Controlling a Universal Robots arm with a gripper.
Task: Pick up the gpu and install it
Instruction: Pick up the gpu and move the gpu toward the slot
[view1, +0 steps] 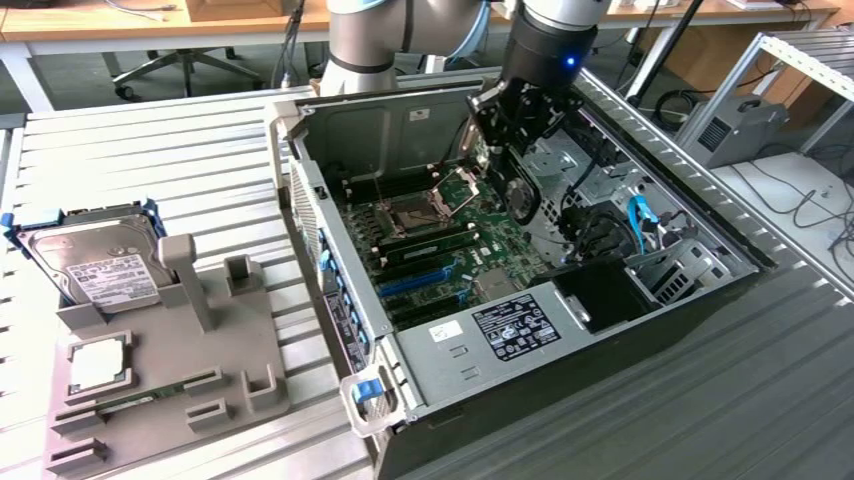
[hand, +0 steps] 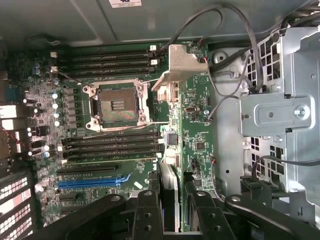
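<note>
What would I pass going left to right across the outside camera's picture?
Hard drive → CPU socket → gripper holding the gpu → blue cable → grey box.

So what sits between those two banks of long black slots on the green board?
The open processor socket lies between the upper slots and the lower slots. The wrist view shows it plainly.
</note>
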